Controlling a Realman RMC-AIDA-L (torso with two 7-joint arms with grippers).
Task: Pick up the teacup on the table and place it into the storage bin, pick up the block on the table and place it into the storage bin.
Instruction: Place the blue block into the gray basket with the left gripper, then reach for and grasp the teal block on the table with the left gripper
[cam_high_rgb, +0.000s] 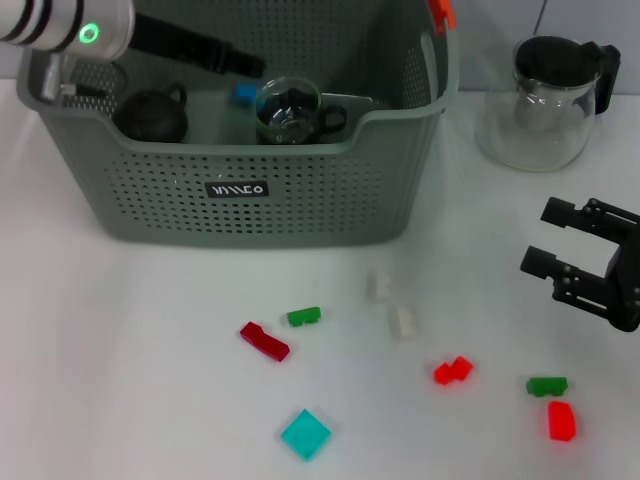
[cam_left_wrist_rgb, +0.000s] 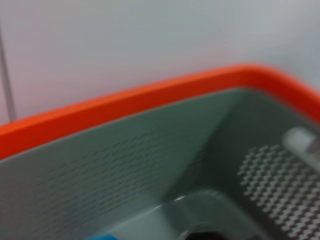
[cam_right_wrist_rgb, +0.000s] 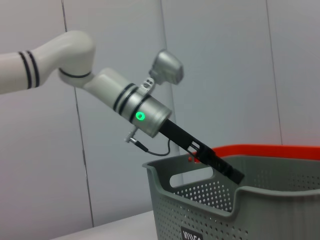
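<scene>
storage bin interior — perforated grey-green walls, orange rim, pale wall behind

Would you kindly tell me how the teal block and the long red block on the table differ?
The teal block is a flat square lying cornerwise like a diamond; the long red block is a narrow bar lying slantwise. The teal one lies nearer the table's front edge, the red one closer to the storage bin. Both rest loose on the white table, untouched.
</scene>
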